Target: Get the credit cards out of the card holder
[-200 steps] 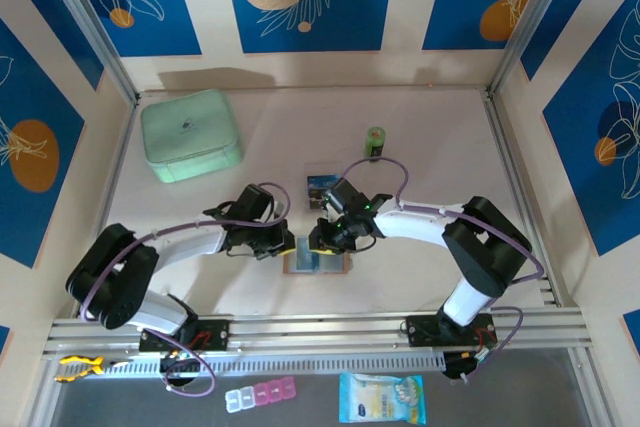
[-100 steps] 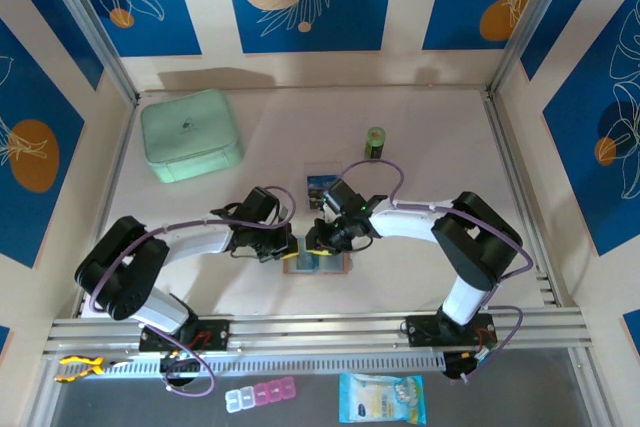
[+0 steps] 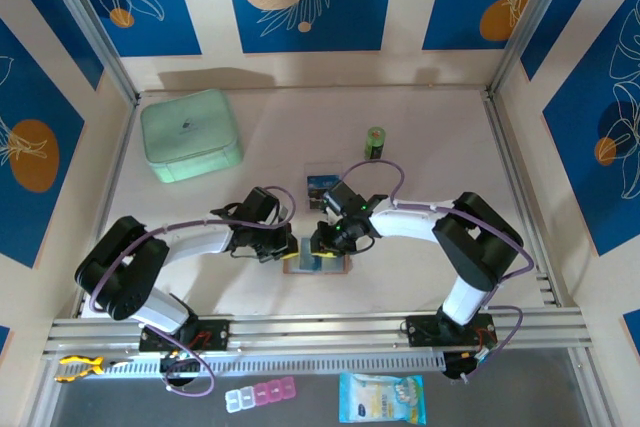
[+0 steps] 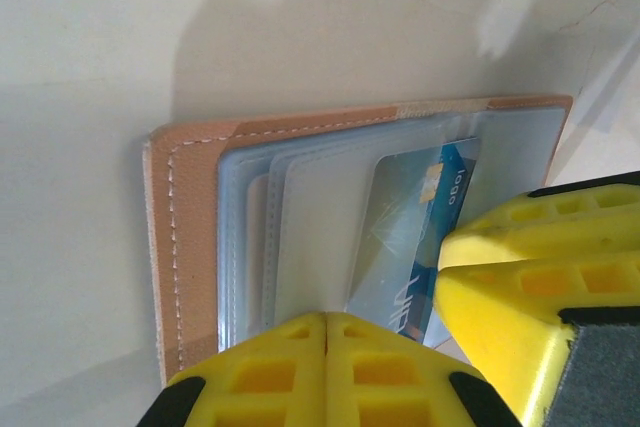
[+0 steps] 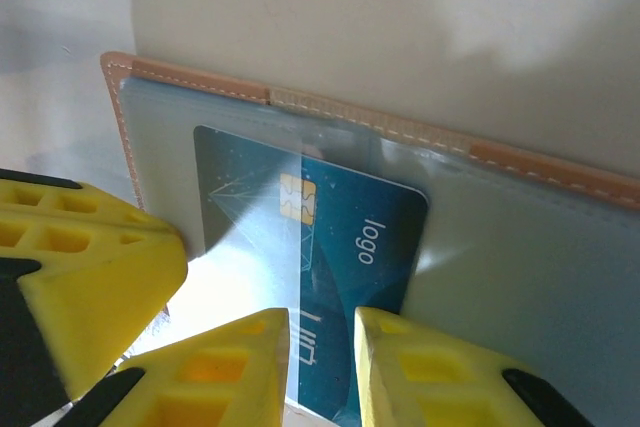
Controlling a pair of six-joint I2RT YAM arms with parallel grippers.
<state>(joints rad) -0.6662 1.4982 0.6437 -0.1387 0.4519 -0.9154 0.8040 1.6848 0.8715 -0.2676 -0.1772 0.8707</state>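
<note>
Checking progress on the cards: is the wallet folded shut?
No, the wallet lies open, clear pockets up, with a blue card tucked in one.

In the right wrist view, the card [image 5: 330,237] runs off the frame at 6 o'clock and the wallet [image 5: 540,247] at 3 o'clock. In the left wrist view, yellow fingers [image 4: 520,277] hide the card's end at 5 o'clock.

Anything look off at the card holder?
Nothing damaged or spilled. One credit card lies in a clear sleeve of the open card holder, the right gripper poised over its near end, as expected mid-job.
</note>
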